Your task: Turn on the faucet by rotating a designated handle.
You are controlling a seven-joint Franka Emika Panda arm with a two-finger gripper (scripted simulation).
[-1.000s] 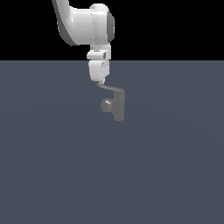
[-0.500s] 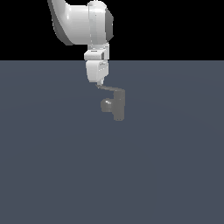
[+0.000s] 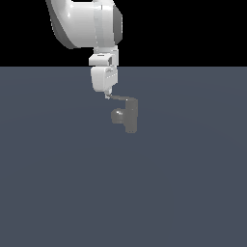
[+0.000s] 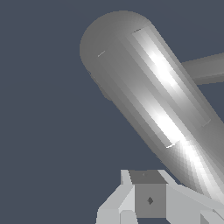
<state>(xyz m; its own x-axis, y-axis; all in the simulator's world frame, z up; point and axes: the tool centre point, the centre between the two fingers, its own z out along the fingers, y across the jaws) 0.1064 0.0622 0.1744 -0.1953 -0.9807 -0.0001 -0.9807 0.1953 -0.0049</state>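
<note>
Watching the pincer (image 3: 107, 94), I can't tell whether its fingers are wide or narrow; its tip sits at the handle's (image 3: 117, 97) thin outer end. That handle runs toward the exterior view's right to the faucet (image 3: 130, 116), which stands on the grey floor (image 3: 58, 183). My worry: with contact so near the tip, the finger may slide off mid-push, leaving the lever unturned.

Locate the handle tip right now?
In the exterior view the handle projects from the top of the faucet toward that view's left, and its tip sits right at the gripper, above the rounded spout knob.
</note>
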